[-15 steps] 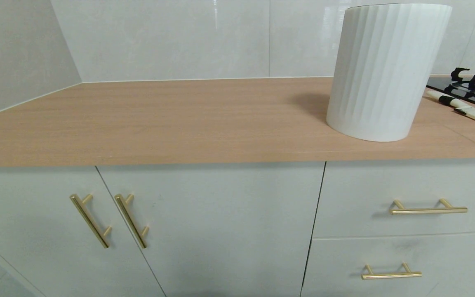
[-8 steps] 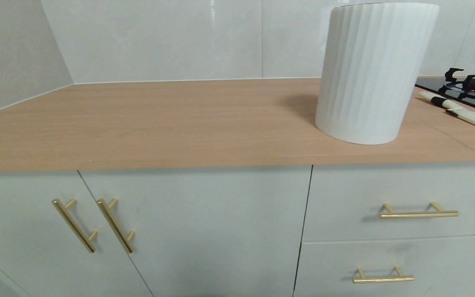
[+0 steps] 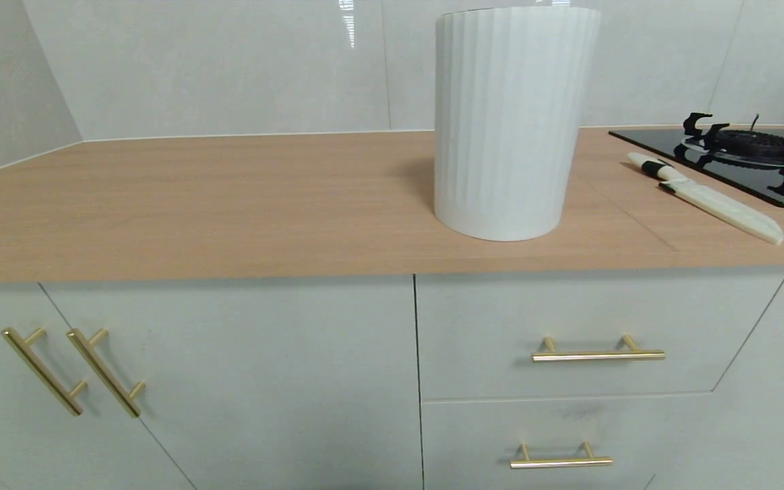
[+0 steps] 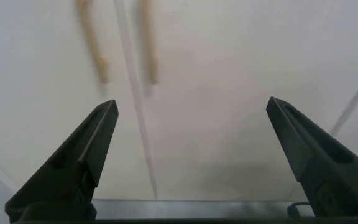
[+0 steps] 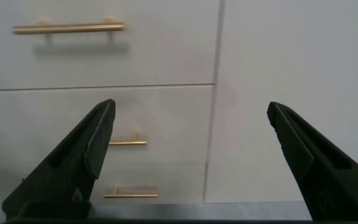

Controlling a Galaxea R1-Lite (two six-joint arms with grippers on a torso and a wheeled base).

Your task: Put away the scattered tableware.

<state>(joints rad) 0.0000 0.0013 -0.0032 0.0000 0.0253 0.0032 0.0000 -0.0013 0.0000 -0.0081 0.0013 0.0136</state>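
Item 1. Tall white ribbed cylindrical container: stood upright on the light wood-grain countertop, set towards its front edge, above the seam between the cabinet doors and the drawers.

Item 2. Knife with a cream blade and a cream handle banded in black: laid flat on the countertop to the right of the container and apart from it. It is just beside the near edge of the black glass hob, with the blade tip pointed towards the counter's front edge.

Item 3. Black cast-iron pan support: seated on the hob.

Item 4. Two pale cabinet doors, each fitted with a slanted brass bar handle, below the counter on the left.

Item 5. Two pale drawers on the right, the upper fitted with a long brass handle, the lower with a shorter one.

Item 6. Left gripper: fingers spread wide apart, nothing held, faced towards the paired door handles.

Item 7. Right gripper: fingers likewise spread wide apart, nothing held, faced towards the drawer fronts, where a long brass pull is seen.
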